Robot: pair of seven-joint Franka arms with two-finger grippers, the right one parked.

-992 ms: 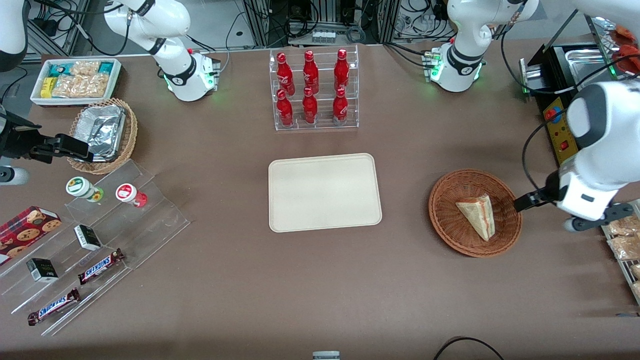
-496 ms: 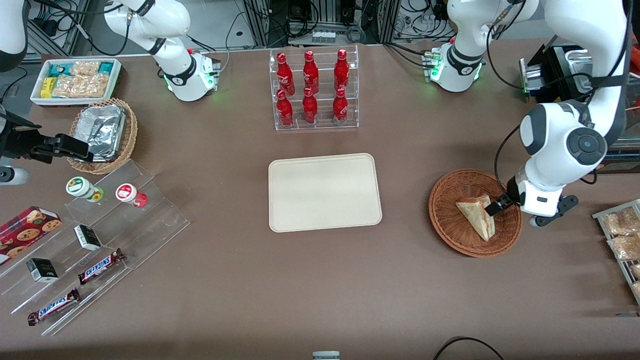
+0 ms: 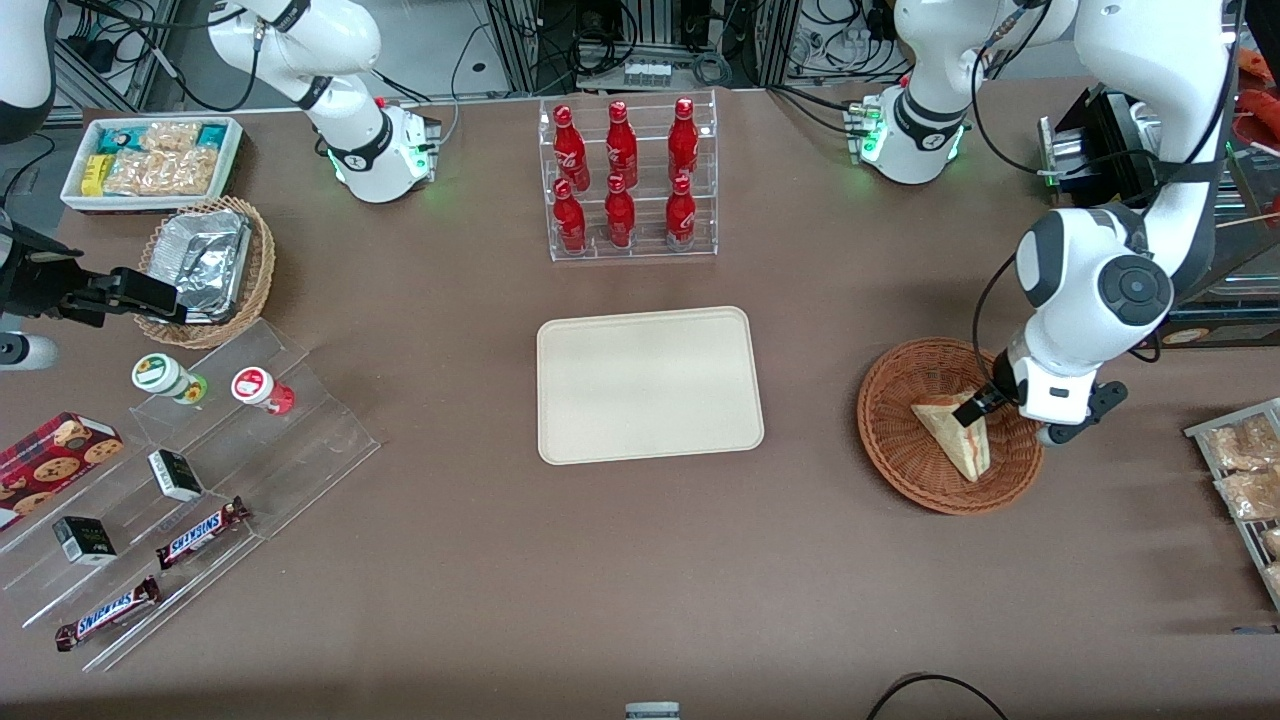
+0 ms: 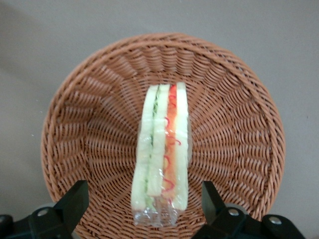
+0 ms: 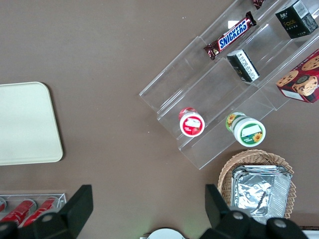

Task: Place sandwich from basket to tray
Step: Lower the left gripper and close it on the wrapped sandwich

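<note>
The sandwich [image 3: 957,434], a plastic-wrapped white-bread wedge with red and green filling, lies in the round reddish-brown wicker basket [image 3: 882,440] toward the working arm's end of the table. My left gripper [image 3: 974,406] hangs over the basket, just above the sandwich's wide end. In the left wrist view the sandwich [image 4: 162,149] stands on edge inside the basket [image 4: 234,144], and the gripper [image 4: 142,201] is open with one finger on each side of it, both apart from it. The cream tray [image 3: 650,385] lies bare at the table's middle, and its corner [image 5: 25,124] shows in the right wrist view.
A clear rack of red bottles [image 3: 628,180] stands farther from the front camera than the tray. Snack packets on a wire rack [image 3: 1245,475] sit beside the basket at the table's edge. A black machine [image 3: 1130,170] stands near the working arm's base. Acrylic steps with snacks [image 3: 190,450] lie toward the parked arm's end.
The left arm has swung in from the table's edge. Its gripper has moved over the basket rim and now sits above the sandwich, still open.
</note>
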